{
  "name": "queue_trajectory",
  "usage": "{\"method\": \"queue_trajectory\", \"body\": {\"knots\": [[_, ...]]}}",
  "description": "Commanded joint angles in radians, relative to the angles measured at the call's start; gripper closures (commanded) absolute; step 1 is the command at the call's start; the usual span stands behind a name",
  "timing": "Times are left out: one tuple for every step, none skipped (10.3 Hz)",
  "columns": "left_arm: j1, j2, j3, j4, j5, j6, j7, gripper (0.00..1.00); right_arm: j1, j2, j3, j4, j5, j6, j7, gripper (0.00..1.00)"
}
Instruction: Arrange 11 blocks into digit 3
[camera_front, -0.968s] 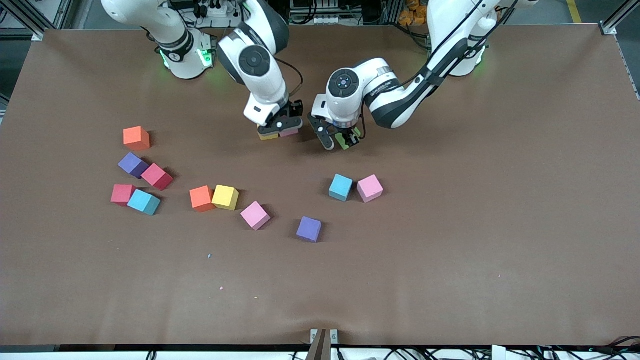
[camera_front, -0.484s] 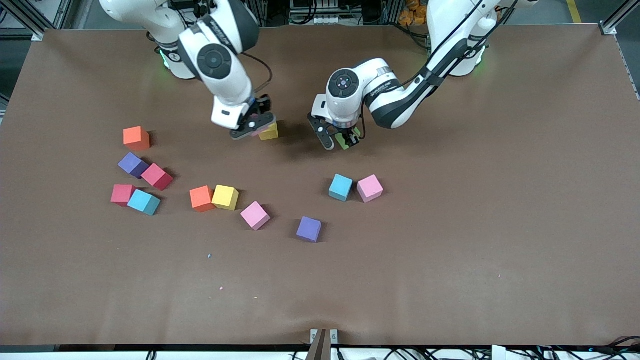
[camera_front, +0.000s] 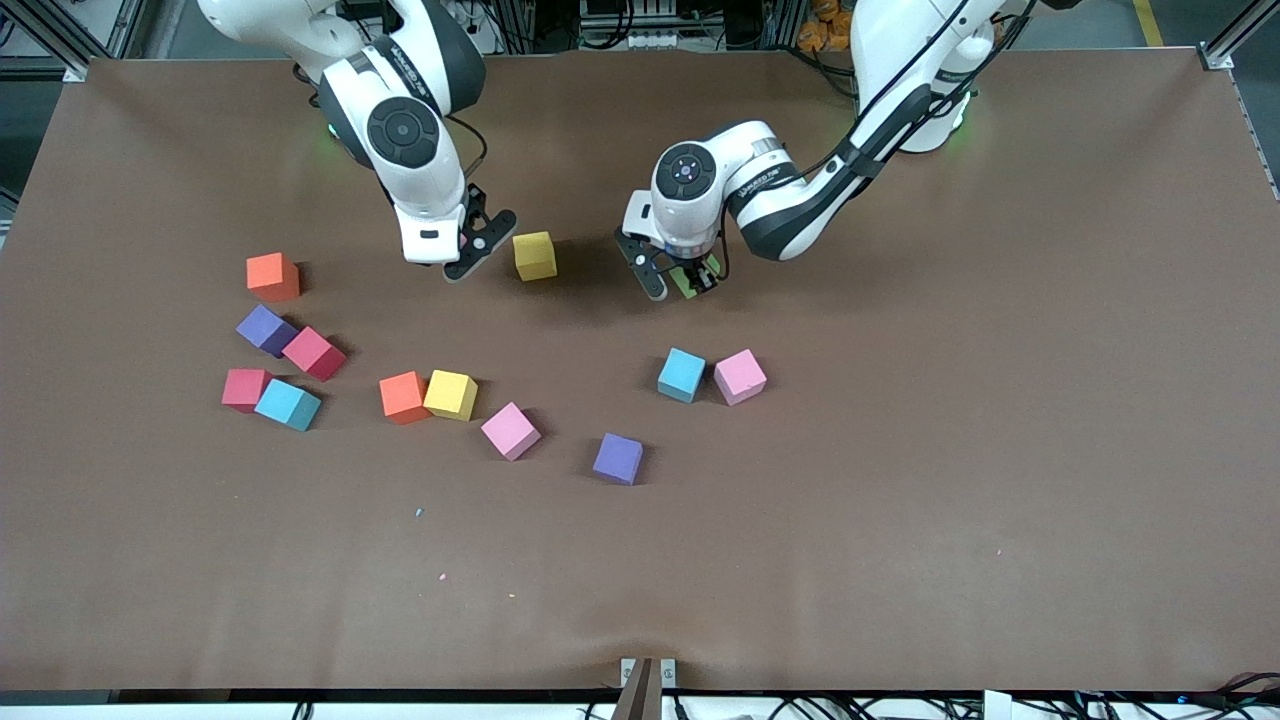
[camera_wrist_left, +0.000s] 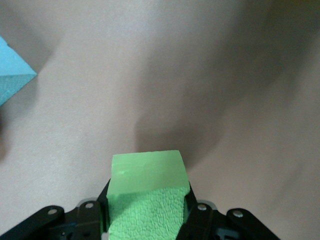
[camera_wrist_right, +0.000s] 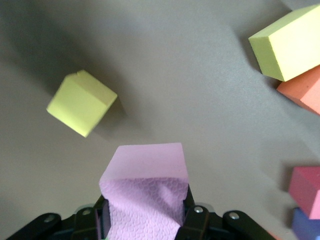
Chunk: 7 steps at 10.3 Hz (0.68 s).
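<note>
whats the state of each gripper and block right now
left gripper: shut on the green block, above the table.
right gripper: shut on a pink block, beside the lone yellow block.
lone yellow block: resting free on the table, between the two grippers.
loose blocks: eleven more lie scattered nearer the front camera, some touching in pairs, no digit formed yet.

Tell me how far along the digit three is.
Barely begun: only one yellow block sits alone where the arms are working. In hand: the right gripper holds a pink block, the left gripper a green block. Left: eleven loose blocks, like the purple one, lie scattered nearer the front camera.
</note>
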Motion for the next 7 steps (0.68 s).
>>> {"method": "queue_trajectory", "body": {"knots": [[-0.011, 0.034, -0.004, 0.045, 0.034, 0.001, 0.06, 1.0, -0.006, -0.044, 0.013, -0.095, -0.05, 0.087, -0.15, 0.93], [-0.011, 0.051, -0.004, 0.058, 0.034, 0.003, 0.101, 1.0, -0.002, -0.047, 0.014, -0.125, -0.052, 0.124, -0.182, 0.93], [-0.019, 0.061, -0.006, 0.068, 0.034, 0.003, 0.111, 1.0, 0.02, -0.044, 0.017, -0.139, -0.062, 0.154, -0.186, 0.94], [-0.052, 0.064, -0.004, 0.076, 0.034, 0.003, 0.117, 1.0, 0.038, -0.039, 0.017, -0.155, -0.079, 0.193, -0.196, 0.94], [-0.062, 0.065, -0.004, 0.075, 0.035, 0.003, 0.131, 1.0, 0.041, -0.034, 0.019, -0.184, -0.081, 0.248, -0.222, 0.94], [-0.065, 0.065, -0.004, 0.073, 0.04, 0.0, 0.16, 1.0, 0.048, -0.028, 0.018, -0.198, -0.082, 0.272, -0.232, 0.95], [-0.059, 0.065, -0.004, 0.073, 0.04, -0.002, 0.198, 1.0, 0.055, -0.016, 0.017, -0.196, -0.082, 0.293, -0.247, 0.95]]}}
